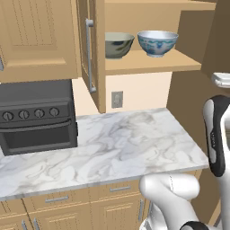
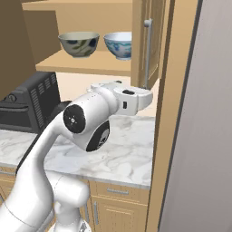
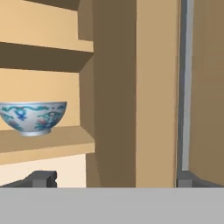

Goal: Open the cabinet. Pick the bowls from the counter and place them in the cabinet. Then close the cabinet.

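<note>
The cabinet (image 1: 148, 63) stands open on the wall above the counter (image 1: 108, 143), both of its doors swung outward, the silver bar handle (image 1: 90, 56) of the left door facing the room. The marble slab below carries the black oven (image 1: 38, 117) at its left end. On the cabinet's lower shelf sit both bowls, side by side and upright — the olive-grey bowl (image 1: 117, 44) to the left, the white and blue patterned bowl (image 1: 157, 42) just beside it on the right, the two not touching. The white arm (image 2: 86, 122) reaches up toward the right door (image 2: 152, 45). In the hand view the gripper (image 3: 111, 179) has its fingertips (image 3: 43, 178) spread wide and holding nothing — one tip sits below the patterned bowl, the other at the right door's handle (image 3: 183, 87).
</note>
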You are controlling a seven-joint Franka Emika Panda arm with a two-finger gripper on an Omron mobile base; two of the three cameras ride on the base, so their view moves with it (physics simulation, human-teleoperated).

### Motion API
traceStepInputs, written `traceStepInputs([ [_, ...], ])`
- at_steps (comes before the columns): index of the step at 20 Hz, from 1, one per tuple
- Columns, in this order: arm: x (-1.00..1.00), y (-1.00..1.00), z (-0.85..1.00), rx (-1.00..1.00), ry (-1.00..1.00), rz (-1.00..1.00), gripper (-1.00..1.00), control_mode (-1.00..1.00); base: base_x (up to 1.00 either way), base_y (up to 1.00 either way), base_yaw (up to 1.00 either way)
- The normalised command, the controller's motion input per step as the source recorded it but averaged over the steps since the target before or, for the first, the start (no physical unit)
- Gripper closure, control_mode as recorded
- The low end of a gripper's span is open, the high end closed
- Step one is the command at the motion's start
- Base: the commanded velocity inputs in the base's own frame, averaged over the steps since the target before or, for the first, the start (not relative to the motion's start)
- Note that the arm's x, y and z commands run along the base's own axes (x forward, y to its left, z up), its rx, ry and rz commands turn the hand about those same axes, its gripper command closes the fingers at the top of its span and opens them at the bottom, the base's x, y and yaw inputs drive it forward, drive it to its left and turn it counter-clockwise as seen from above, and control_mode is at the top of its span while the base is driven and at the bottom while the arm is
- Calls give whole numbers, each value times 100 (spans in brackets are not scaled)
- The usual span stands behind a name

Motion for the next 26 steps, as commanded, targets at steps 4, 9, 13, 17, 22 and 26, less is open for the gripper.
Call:
traceStepInputs([
  [4, 100, -27, 0, 8, 31, 13, -100, -100, 0, 0, 0],
  [9, 100, 6, -14, 17, 20, 41, -100, -100, 0, 0, 0],
  [13, 98, 68, -40, 25, 0, 51, -100, -100, 0, 0, 0],
  [17, 100, 98, -68, 21, -11, 37, -100, -100, 0, 0, 0],
  [22, 100, 100, -78, 22, -23, 24, -100, -100, 0, 0, 0],
  [26, 100, 100, -81, 20, -32, 9, -100, -100, 0, 0, 0],
])
